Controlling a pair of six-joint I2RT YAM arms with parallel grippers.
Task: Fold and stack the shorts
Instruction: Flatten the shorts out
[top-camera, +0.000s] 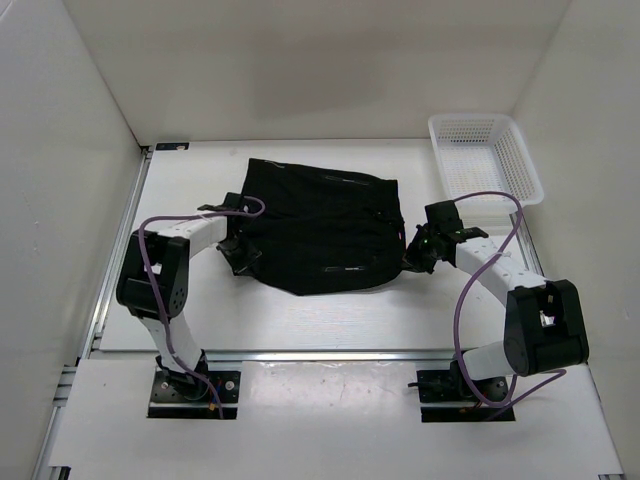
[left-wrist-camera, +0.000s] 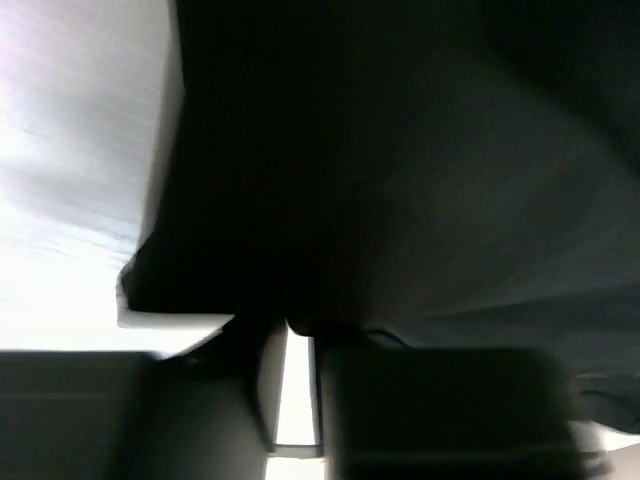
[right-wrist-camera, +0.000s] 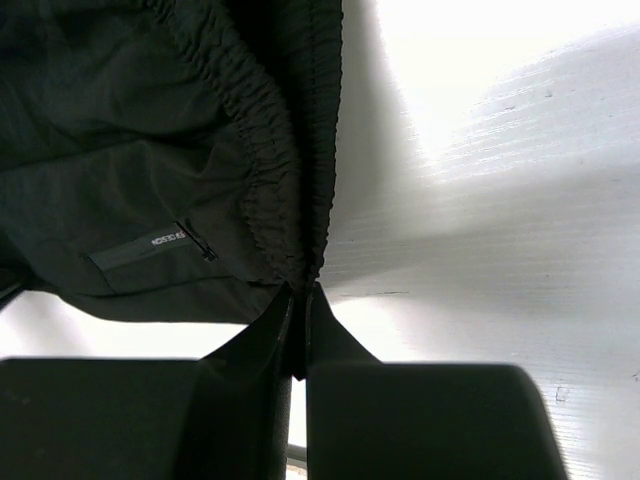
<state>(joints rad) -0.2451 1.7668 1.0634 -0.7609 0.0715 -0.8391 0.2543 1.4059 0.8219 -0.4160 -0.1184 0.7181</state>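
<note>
The white bench (top-camera: 300, 320) fills the scene, and the shorts (top-camera: 320, 225) lie spread flat across its middle, plain black. Over at the far right corner sits the white mesh basket (top-camera: 485, 155), apart from the fabric. The left end effector (top-camera: 240, 255) is at the shorts' left edge, fingers pinched together on the cloth, though its wrist view is blurred. The right end effector (top-camera: 412, 258) is at the right edge, fingers closed tight on the gathered elastic waistband (right-wrist-camera: 270, 150).
</note>
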